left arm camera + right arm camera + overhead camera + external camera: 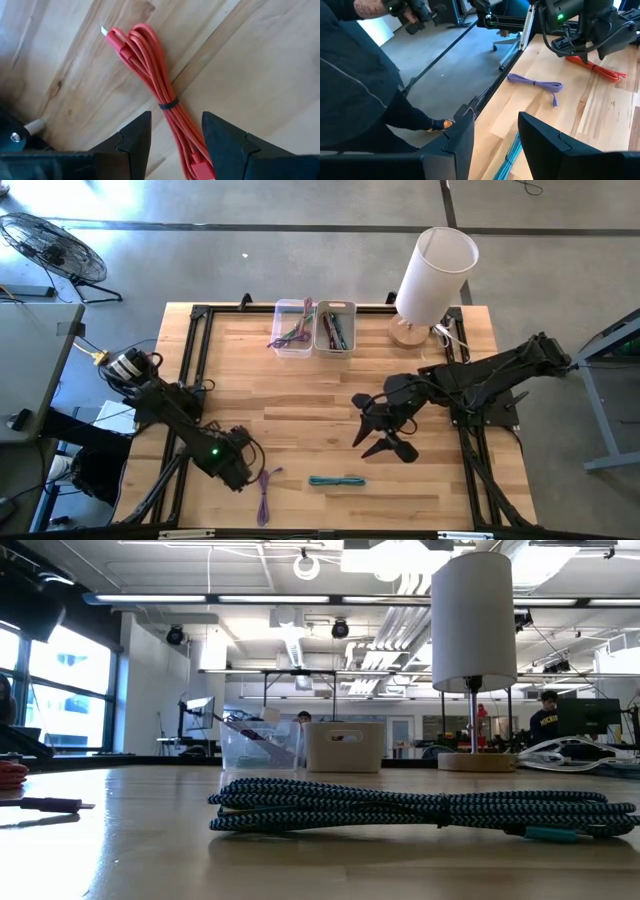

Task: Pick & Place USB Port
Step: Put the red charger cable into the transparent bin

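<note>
A red USB cable bundle (150, 65), tied with a dark band, lies flat on the wood. My left gripper (176, 120) is open and stands low over it, one finger on each side of the bundle's lower part, without visibly touching it. In the high view my left gripper (240, 470) sits near the table's near-left corner and hides the red cable. A purple cable (265, 495) and a teal braided cable (337, 480) lie near the near edge. My right gripper (385, 438) hangs open above mid-table, right of centre, empty.
One clear bin and one opaque grey-white bin holding cables stand at the far edge, with a white lamp (430, 280) to their right. The teal cable (420, 810) fills the low view's foreground. A person in dark clothes (355, 75) stands off the table's near-left side.
</note>
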### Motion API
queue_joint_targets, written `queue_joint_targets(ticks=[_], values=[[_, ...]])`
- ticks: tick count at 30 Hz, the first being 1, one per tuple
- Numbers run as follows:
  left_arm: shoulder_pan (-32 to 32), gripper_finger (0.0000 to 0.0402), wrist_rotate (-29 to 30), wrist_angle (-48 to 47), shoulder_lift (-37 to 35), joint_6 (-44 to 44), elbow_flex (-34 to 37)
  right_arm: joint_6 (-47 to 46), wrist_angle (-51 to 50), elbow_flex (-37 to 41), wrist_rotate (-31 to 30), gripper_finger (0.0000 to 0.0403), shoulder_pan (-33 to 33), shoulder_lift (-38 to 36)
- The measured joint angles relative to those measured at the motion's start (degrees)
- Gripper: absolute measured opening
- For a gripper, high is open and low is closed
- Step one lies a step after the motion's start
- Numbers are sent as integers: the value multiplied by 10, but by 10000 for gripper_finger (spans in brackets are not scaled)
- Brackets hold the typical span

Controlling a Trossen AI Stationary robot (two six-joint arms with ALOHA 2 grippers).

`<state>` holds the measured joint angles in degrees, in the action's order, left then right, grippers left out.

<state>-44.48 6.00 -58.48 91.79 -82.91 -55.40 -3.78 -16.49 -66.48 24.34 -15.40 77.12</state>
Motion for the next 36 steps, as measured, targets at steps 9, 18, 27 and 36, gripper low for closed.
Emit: queue_joint_targets(ticks=[9, 18, 27, 36], values=[[43, 170, -59, 8, 0, 49, 5, -40, 24, 0, -4, 145, -1, 0], [51, 170, -101, 129, -2, 44, 74, -50, 60, 0, -19, 145, -17, 0], [51, 127, -104, 150, -3, 57, 103, -64, 66, 0, -21, 145, -19, 0], [51, 27, -86, 146, -2, 76, 104, -16, 81, 0, -14, 143, -46, -9]])
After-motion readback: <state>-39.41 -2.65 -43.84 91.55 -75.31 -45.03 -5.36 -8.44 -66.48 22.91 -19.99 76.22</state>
